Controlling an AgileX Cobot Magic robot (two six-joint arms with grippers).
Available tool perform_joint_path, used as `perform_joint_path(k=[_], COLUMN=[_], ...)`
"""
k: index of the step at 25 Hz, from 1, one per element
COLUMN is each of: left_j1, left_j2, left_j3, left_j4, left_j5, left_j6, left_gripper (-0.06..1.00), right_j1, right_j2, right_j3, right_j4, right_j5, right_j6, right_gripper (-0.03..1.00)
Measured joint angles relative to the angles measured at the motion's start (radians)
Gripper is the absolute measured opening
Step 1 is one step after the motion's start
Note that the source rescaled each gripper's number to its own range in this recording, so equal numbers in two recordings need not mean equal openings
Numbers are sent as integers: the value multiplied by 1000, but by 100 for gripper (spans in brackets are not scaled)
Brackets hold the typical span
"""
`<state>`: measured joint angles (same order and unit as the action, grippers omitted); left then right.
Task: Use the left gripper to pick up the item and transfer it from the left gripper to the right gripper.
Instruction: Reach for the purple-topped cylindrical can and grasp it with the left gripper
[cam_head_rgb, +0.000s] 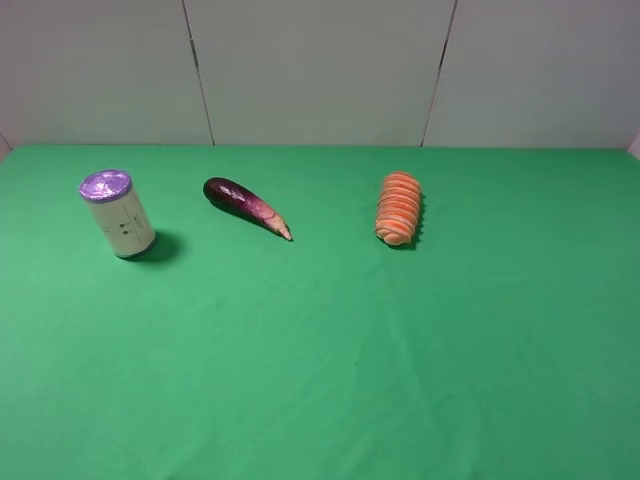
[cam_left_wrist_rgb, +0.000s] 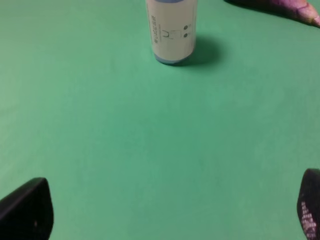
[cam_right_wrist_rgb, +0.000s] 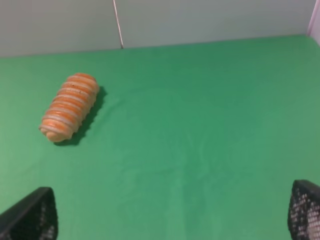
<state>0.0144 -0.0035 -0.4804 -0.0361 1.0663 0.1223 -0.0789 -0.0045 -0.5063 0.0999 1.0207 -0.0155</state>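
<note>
Green tabletop (cam_head_rgb: 330, 380) under pale wall panels, three things in a row toward the back. On the left, the cream-white cylindrical can with the shiny purple top (cam_head_rgb: 118, 213) stands upright, untouched. The left tool (cam_left_wrist_rgb: 168, 212) has its black fingers spread wide with nothing between them. The can sits well ahead of it, roughly in line with the gap. Near the can lies a dark purple eggplant (cam_head_rgb: 245, 205); further right, an orange ribbed bread roll (cam_head_rgb: 399, 208). The right tool (cam_right_wrist_rgb: 167, 215) is spread wide too, and empty.
</note>
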Motion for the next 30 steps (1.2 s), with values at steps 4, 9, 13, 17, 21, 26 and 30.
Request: perform_joint_path(k=[4,9,13,17,21,26,30], left_j1=[0,0,0,0,0,0,0], left_j2=[0,0,55,180,337,532,669], left_j3=[0,-18,-65,-139,-229,-323,-378], left_j4=[0,0,0,0,0,0,-3], left_j5=[0,0,7,8,8,-9,-22], left_j6=[0,0,0,0,0,0,0], left_gripper=[94,94,94,94,97,100,100], right_j1=[0,0,0,0,0,0,0], right_j2=[0,0,0,0,0,0,0], right_j3=[0,0,0,0,0,0,0], right_j4=[0,0,0,0,0,0,0], right_j5=[0,0,0,0,0,0,0], right_j6=[0,0,0,0,0,0,0], right_gripper=[100,100,100,100,100,100,100])
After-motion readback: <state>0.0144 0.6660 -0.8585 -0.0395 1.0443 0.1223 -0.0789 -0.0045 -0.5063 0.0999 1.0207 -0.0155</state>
